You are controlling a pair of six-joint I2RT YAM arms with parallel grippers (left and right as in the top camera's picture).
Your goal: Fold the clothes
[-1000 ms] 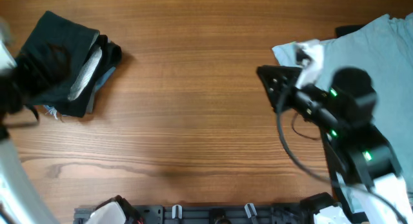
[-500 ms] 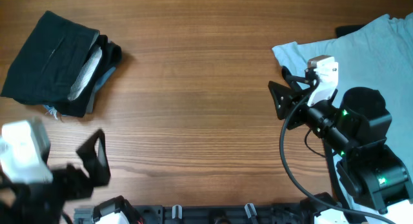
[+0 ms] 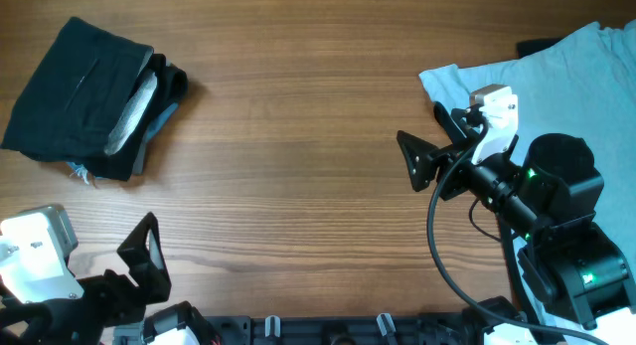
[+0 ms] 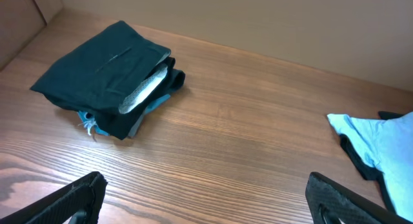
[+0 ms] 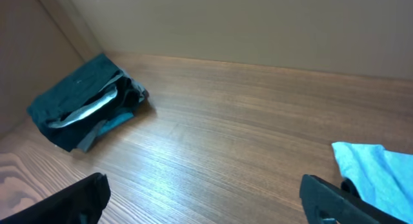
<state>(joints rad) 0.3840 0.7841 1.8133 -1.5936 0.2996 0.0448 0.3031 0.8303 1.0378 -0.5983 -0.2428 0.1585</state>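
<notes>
Clothes lie in two places on the worktop (image 3: 298, 136), which is a brown wooden surface with a clear long grain. At the far left corner a folded stack sits, with a black cloth (image 3: 84, 91) on top; at its open side a pale grey layer and a bit of blue show between the folds, and some light threads hang out at the near corner. At the far right side a light blue T-shirt (image 3: 576, 72) is spread flat and goes out of the picture, and a dark cloth (image 4: 360, 161) shows from under its edge. The two places are well apart, with bare wood between them. The left end effector (image 4: 206, 185) hangs high over the near left part of the worktop, with its two fingers spread wide and nothing between them. The right end effector (image 3: 429, 141) is just beside the near corner of the T-shirt; its fingers are also spread wide and they grip nothing. A black cable (image 3: 437, 236) curves from the right arm toward the near edge. Behind the worktop stands a plain pale beige wall (image 4: 290, 24), and at the left a brown side panel (image 4: 19, 17) closes the corner.
</notes>
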